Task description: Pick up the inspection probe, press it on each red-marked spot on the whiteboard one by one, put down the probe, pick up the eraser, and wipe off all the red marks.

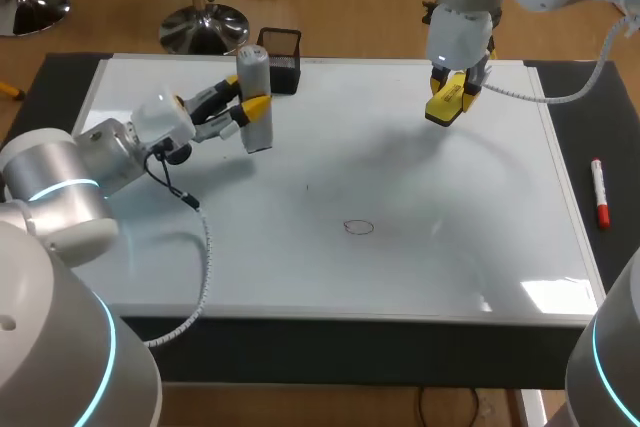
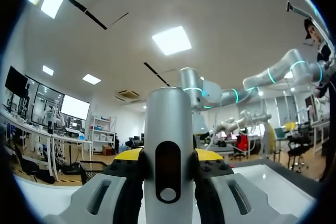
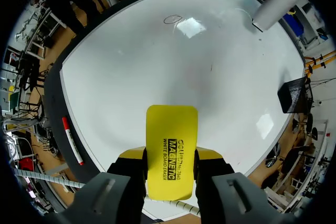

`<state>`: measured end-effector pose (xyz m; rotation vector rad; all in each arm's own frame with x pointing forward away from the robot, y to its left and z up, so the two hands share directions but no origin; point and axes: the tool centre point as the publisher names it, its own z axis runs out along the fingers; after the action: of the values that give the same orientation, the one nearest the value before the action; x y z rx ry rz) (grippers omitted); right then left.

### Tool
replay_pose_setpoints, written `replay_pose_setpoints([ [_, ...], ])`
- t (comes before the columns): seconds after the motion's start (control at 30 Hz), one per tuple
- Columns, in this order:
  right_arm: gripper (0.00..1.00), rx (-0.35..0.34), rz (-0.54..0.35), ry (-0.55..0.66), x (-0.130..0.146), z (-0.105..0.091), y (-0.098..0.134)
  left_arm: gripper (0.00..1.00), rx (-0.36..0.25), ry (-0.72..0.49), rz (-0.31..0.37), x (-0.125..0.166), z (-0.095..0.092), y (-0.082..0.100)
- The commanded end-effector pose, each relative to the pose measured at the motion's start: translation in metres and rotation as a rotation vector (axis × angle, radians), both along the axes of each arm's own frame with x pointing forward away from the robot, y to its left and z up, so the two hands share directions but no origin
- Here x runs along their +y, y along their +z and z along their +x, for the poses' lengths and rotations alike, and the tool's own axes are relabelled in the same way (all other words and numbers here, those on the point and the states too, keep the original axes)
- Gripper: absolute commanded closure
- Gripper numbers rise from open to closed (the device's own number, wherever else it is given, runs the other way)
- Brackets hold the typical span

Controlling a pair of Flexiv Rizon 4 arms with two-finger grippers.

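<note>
The inspection probe (image 1: 256, 97), a grey cylinder, stands nearly upright above the back left of the whiteboard (image 1: 330, 277). My left gripper (image 1: 243, 110) is shut on it, and in the left wrist view the probe (image 2: 168, 145) fills the gap between the yellow tips of the gripper (image 2: 168, 162). My right gripper (image 1: 447, 97) hangs over the board's back right, shut on the yellow eraser (image 1: 445, 104). The eraser (image 3: 170, 150) juts out ahead of that gripper (image 3: 170, 157). A thin oval outline (image 1: 358, 227) and a tiny dark tick (image 1: 307, 187) show mid-board; the oval (image 3: 172, 19) lies far ahead of the eraser.
A black mesh basket (image 1: 281, 59) stands at the board's back edge, just behind the probe. A red marker (image 1: 599, 192) lies on the dark table strip right of the board, and it (image 3: 72, 140) shows beside the eraser.
</note>
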<state>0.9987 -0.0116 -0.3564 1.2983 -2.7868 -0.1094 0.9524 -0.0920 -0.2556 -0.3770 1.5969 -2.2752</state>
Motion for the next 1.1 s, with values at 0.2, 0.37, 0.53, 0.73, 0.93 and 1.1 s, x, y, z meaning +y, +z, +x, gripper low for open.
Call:
replay_pose_setpoints([
  [0.2,1.0,0.002,-0.004,0.002,0.0,0.001,0.001,1.0,0.001,0.005,0.002,0.0,-0.001,0.002],
  [0.37,1.0,0.002,-0.004,0.002,0.0,0.001,0.001,1.0,0.001,0.005,0.002,0.0,-0.001,0.002],
  [0.53,1.0,-0.017,-0.02,0.048,0.015,-0.003,0.006,1.0,0.001,0.005,0.002,0.0,-0.001,0.002],
  [0.73,1.0,-0.024,-0.035,0.115,0.044,-0.019,0.006,1.0,0.001,0.005,0.002,0.0,-0.001,0.002],
  [0.93,1.0,-0.039,-0.026,0.177,0.077,-0.047,0.004,1.0,0.001,0.005,0.002,0.0,-0.001,0.002],
  [1.1,1.0,-0.063,-0.022,0.234,0.105,-0.071,0.004,1.0,0.001,0.005,0.002,0.0,-0.001,0.002],
])
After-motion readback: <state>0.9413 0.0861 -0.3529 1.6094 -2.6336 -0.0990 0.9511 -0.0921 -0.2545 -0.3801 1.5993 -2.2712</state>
